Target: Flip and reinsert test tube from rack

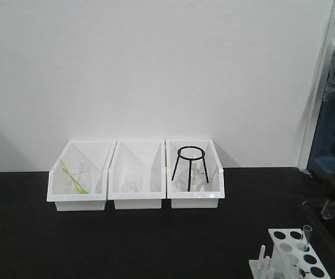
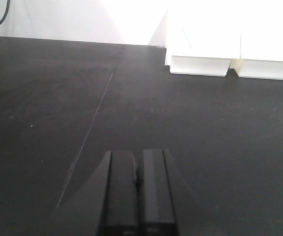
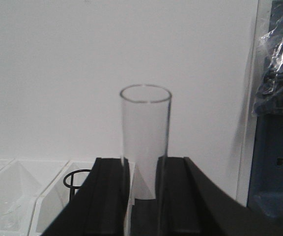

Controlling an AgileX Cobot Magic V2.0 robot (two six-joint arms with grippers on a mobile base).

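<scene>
Tube [image 3: 145, 142] clamped between the right gripper's [image 3: 144, 163] fingers, open rim projecting beyond the tips, held clear of and just beside the rack [image 1: 292, 256]; left gripper [image 2: 138, 156] closed, empty, over the table [image 2: 215, 142].

The table [image 1: 127, 244] is black. The middle bin [image 1: 137, 203] is white; the white bin left of it [image 1: 77, 204] shows yellow-green sticks [image 1: 74, 176], the white bin right of it [image 1: 195, 202] a black tripod [image 1: 189, 174]. The rack [image 1: 275, 267] is white, dark-holed; the test tube [image 3: 145, 142] clear.
</scene>
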